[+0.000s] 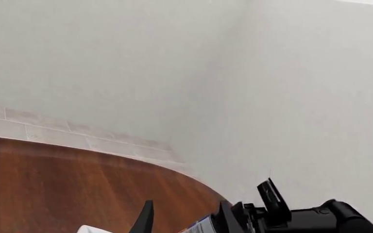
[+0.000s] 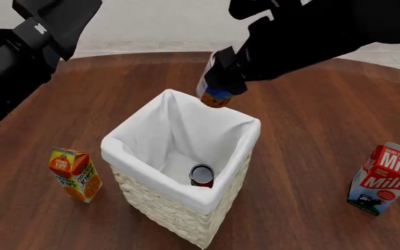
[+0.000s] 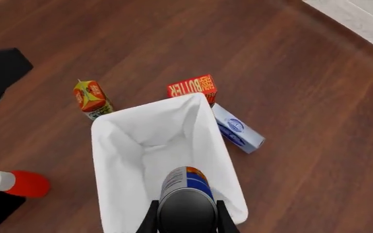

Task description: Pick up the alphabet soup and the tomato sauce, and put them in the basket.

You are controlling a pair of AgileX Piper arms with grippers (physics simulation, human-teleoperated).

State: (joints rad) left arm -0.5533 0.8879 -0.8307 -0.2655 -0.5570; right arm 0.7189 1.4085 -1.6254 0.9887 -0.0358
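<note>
The tall cream-white wicker basket [image 2: 186,208] with white cloth lining already holds the red tomato sauce [image 2: 201,175]. Over its far rim, the right gripper [image 3: 186,221] clamps the blue-and-orange alphabet soup [image 2: 216,96], still to go into the basket. Left gripper [image 1: 183,221]: its finger state is unclear. Cartons read "Milk" [image 2: 384,179], "Juice" [image 2: 75,174], "Butter" [image 3: 192,88].

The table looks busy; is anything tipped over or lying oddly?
Yes. A pale blue box lies on its side on the table, while the red bottle, juice carton and milk carton stand upright. Nothing looks spilled.
</note>
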